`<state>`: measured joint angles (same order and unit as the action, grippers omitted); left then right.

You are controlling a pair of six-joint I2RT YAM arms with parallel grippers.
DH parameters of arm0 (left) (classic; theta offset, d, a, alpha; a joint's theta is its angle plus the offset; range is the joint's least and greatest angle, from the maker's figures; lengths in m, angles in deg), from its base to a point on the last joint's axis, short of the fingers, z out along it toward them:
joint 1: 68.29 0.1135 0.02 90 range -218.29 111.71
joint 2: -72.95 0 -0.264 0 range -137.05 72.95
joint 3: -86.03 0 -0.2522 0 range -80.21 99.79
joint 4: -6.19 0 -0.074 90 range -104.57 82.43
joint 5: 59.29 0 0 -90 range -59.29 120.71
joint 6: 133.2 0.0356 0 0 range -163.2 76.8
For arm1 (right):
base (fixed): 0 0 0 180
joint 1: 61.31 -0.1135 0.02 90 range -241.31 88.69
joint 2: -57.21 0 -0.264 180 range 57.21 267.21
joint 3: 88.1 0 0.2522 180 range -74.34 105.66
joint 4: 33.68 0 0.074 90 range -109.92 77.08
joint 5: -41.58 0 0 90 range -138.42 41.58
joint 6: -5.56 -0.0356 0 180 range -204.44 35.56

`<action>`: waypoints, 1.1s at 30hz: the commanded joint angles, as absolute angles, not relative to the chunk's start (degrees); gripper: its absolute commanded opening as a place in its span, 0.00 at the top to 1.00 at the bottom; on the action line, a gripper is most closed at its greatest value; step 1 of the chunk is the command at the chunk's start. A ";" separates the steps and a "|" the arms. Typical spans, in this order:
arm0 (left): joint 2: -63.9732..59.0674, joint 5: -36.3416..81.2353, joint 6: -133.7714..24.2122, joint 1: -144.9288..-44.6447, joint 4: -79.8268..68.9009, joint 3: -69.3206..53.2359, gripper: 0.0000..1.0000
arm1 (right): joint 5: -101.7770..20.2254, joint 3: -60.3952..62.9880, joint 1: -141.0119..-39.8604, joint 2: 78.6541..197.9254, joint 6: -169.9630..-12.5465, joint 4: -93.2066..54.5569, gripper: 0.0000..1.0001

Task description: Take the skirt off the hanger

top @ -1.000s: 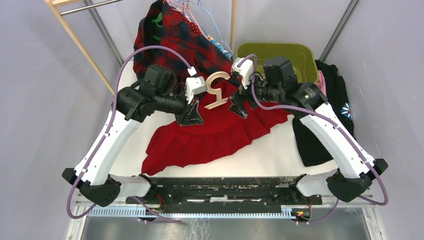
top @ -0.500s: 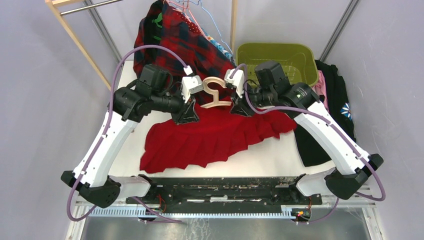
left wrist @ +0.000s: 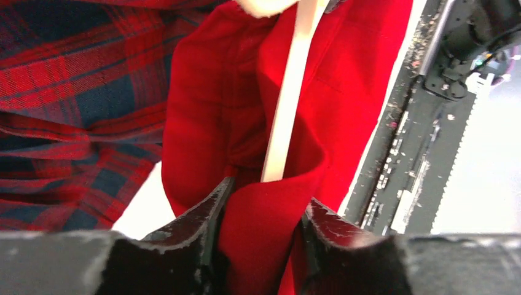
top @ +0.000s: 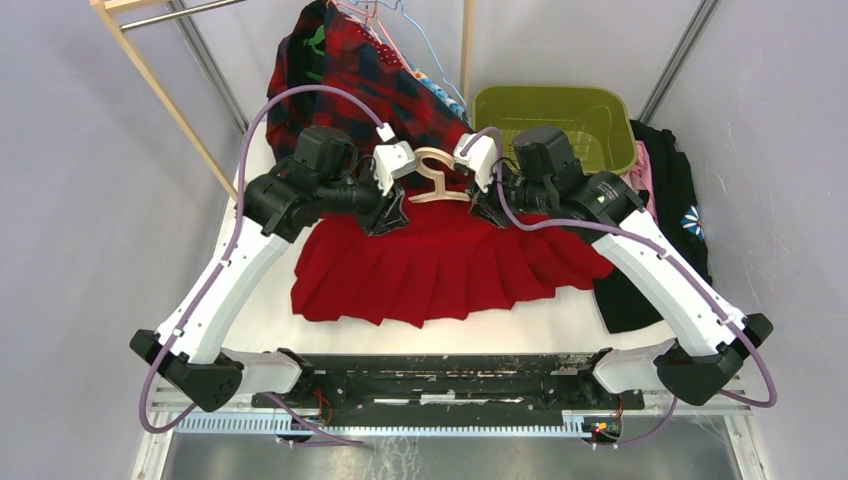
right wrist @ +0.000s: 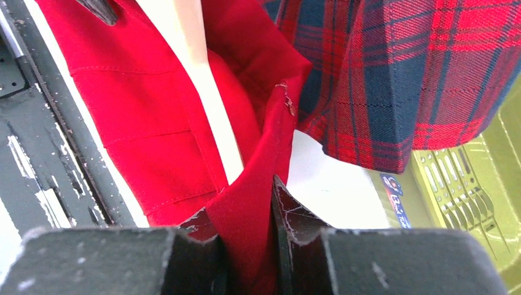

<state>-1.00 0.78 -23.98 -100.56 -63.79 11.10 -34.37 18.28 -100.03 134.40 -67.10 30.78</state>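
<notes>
Left gripper (left wrist: 264,206) jaws are opening around the skirt waistband and right gripper (right wrist: 246,203) jaws are pinching it. The hanger (left wrist: 290,104) is sitting inside it, not yet extracted.

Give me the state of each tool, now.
Left tool: partly open and opening, around the red skirt.
Right tool: closed on the red skirt.

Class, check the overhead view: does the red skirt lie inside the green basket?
No, the red skirt is held up over the white table, outside the green basket.
</notes>
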 commanded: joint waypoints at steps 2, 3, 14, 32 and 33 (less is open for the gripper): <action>1.82 1.64 -26.19 -101.73 -56.55 9.40 0.41 | -48.39 18.91 -98.91 132.57 -70.37 22.44 0.99; 2.11 2.54 -26.35 -101.69 -56.03 9.43 0.36 | -48.42 18.79 -98.89 132.38 -70.18 22.45 0.99; 9.64 11.42 -20.29 -101.54 -45.07 3.94 0.13 | -44.90 22.55 -98.88 131.29 -67.66 26.45 0.99; 0.05 4.78 -27.32 -101.42 -16.70 3.57 0.26 | -41.58 20.14 -98.87 129.09 -68.47 27.70 0.99; -0.74 4.78 -27.37 -101.42 -17.18 4.12 0.26 | -41.64 20.09 -98.92 128.96 -68.45 27.57 0.99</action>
